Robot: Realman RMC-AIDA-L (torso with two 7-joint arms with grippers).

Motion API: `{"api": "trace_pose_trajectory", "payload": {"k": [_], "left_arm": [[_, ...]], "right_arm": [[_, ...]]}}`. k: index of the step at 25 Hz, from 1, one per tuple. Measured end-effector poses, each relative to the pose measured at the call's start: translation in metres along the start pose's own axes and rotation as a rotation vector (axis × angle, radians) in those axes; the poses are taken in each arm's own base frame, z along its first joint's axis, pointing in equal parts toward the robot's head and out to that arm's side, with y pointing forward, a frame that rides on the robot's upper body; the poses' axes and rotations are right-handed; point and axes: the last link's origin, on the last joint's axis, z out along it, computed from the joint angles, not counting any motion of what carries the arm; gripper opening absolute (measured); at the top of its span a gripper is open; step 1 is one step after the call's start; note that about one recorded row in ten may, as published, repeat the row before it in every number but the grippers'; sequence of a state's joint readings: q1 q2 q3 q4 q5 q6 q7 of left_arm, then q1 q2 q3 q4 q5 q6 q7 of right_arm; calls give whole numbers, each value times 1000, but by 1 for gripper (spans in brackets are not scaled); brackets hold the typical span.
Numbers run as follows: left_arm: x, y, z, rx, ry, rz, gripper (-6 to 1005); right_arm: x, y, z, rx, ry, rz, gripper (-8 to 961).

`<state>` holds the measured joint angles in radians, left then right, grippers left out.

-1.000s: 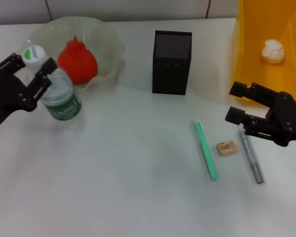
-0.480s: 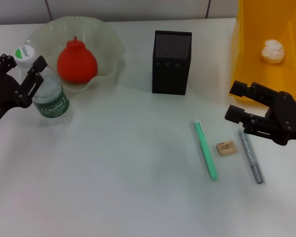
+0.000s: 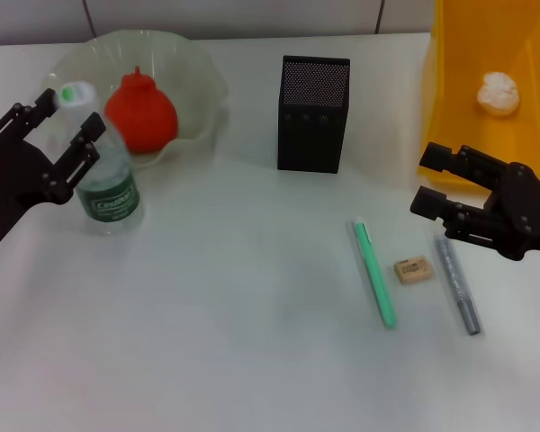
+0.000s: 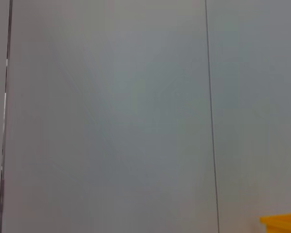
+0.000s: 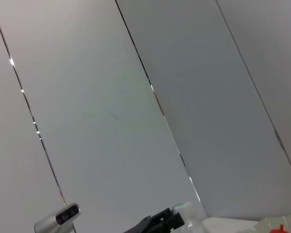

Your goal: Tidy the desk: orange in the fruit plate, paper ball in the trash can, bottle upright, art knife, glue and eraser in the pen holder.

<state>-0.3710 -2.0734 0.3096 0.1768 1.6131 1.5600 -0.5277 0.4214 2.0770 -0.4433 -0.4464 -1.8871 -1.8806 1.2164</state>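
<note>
The bottle (image 3: 106, 180) stands nearly upright on the table, in front of the fruit plate's left side, with its white cap (image 3: 76, 93) on top. My left gripper (image 3: 67, 121) is opening at the bottle's upper part. The orange (image 3: 141, 112) lies in the fruit plate (image 3: 198, 63). The paper ball (image 3: 498, 93) lies in the yellow trash can (image 3: 459, 99). The black mesh pen holder (image 3: 313, 114) stands at the middle back. The tan eraser (image 3: 413, 269) lies between a green stick-shaped tool (image 3: 375, 273) and a grey pen-shaped tool (image 3: 457, 286). My right gripper (image 3: 430, 178) is open and empty, just behind the grey tool.
The left wrist view shows a grey wall and a corner of the trash can (image 4: 281, 224). The right wrist view shows the wall, with the left gripper (image 5: 157, 224) and the orange (image 5: 281, 229) far off. The table's edge lies beyond the plate.
My left gripper carried the tilted bottle to the left, then part of the way back to the right, and it now stands nearly upright. The right gripper has hardly moved.
</note>
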Motion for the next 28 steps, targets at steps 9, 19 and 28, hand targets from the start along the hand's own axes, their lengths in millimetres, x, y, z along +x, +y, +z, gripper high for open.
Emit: {"api": "trace_pose_trajectory", "payload": {"k": [9, 19, 28], "left_arm": [[36, -3, -30, -2, 235, -22, 771], [79, -14, -37, -566, -24, -219, 845], [39, 14, -4, -765, -401, -236, 843]], "right_arm": [[-1, 0, -1, 5, -12, -3, 822], [-27, -11, -7, 19, -25, 2, 823], [-128, -20, -5, 99, 502, 72, 823]]}}
